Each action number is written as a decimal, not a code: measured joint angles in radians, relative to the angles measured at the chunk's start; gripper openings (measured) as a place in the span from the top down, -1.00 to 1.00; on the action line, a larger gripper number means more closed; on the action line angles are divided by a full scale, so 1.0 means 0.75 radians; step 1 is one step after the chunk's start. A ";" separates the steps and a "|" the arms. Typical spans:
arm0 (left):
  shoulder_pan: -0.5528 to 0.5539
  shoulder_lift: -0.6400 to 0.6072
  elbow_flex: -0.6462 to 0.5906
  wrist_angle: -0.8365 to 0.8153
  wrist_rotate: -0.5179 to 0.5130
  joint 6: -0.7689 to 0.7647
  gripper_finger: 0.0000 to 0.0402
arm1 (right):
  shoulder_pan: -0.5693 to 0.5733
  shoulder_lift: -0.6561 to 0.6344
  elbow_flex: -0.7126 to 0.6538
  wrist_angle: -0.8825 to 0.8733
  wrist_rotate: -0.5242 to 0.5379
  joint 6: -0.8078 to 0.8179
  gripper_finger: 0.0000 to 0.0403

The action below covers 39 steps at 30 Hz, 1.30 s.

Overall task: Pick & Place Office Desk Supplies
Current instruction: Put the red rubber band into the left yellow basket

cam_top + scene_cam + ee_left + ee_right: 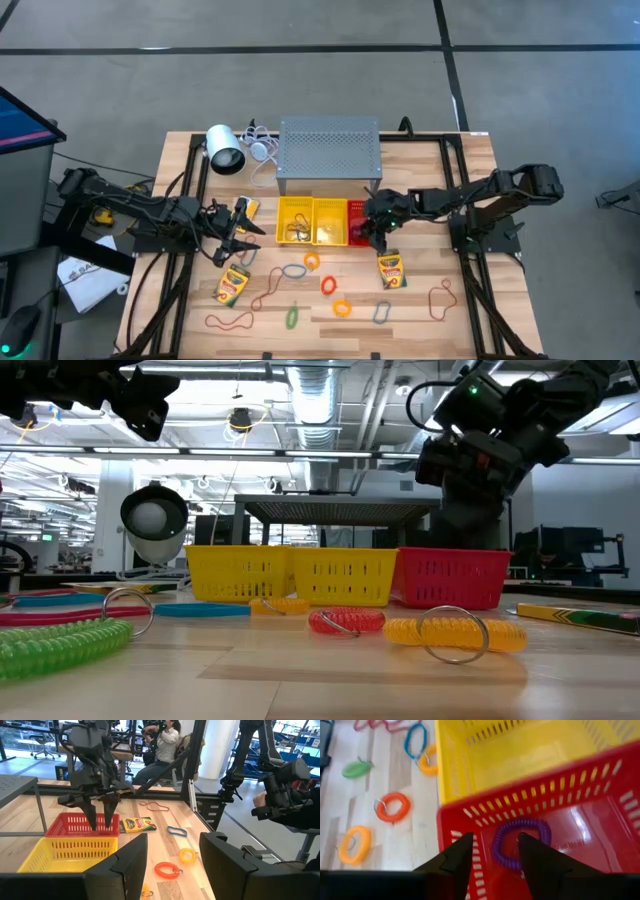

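My right gripper [378, 236] hangs open over the red basket [358, 222], slanting down. A purple coil ring [521, 843] lies on the basket's floor below its parted fingers, which also show apart in the left wrist view [100, 822]. My left gripper [240, 240] waits open and level left of the yellow baskets [310, 220], with nothing between its fingers [172, 840]. On the table lie two crayon boxes [232, 285] [391, 270], rubber bands [440, 298] [228, 322], and coil rings in orange [328, 285], yellow [342, 308] and green [292, 316].
A grey perforated stand [328, 152] and a white lamp [225, 150] stand behind the baskets at the table's far side. The yellow baskets hold a few small things. A person [165, 745] sits beyond the table. Bare wood lies between the scattered rings near the front edge.
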 joint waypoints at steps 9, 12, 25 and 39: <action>0.000 0.000 0.000 0.000 0.000 -0.004 0.12 | 0.032 -0.023 -0.001 0.241 -0.026 -0.051 0.14; 0.000 0.000 0.000 0.000 0.000 -0.004 0.12 | 0.057 -0.078 -0.001 0.292 -0.040 -0.085 0.14; 0.000 0.000 0.000 0.000 0.000 -0.004 0.12 | 0.309 -0.495 -0.001 0.152 -0.021 -0.070 0.15; 0.000 -0.001 0.000 0.138 -0.084 -0.004 0.12 | 0.896 -0.775 0.003 -0.447 0.460 0.556 0.15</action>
